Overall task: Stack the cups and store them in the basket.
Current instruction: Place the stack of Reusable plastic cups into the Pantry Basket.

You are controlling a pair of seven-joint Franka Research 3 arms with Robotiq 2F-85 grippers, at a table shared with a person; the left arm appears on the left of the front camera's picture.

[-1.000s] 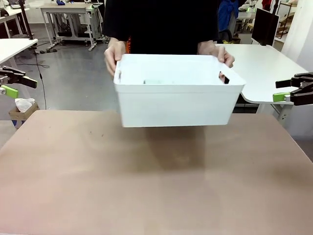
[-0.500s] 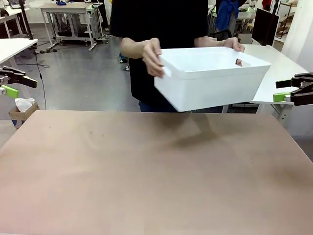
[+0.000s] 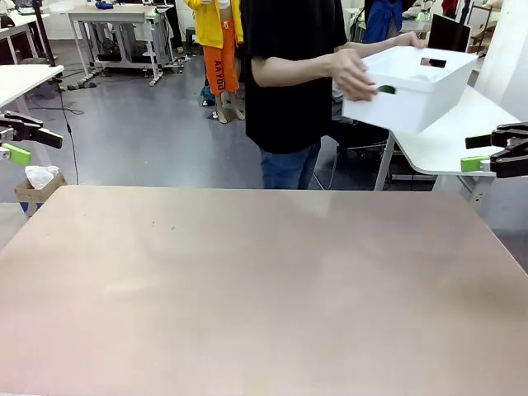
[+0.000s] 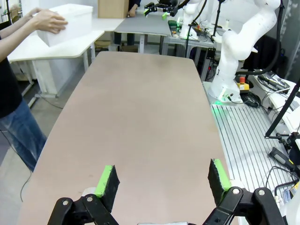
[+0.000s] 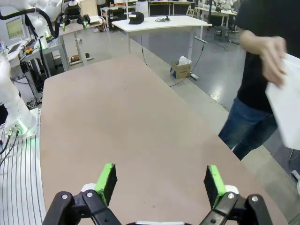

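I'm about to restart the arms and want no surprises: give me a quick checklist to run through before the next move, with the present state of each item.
1. Basket on the work table: not ok. The person's hands hold it over the white side table.
2. Cups on the work table within reach: not ok; none stand on it.
3. Cups in the basket: cannot tell, its inside is hidden.
4. Left pincer open and holding nothing: ok.
5. Right pincer open and holding nothing: ok.
6. Person out of the arms' way: ok; they stand at the table's far edge, turned toward the side table.
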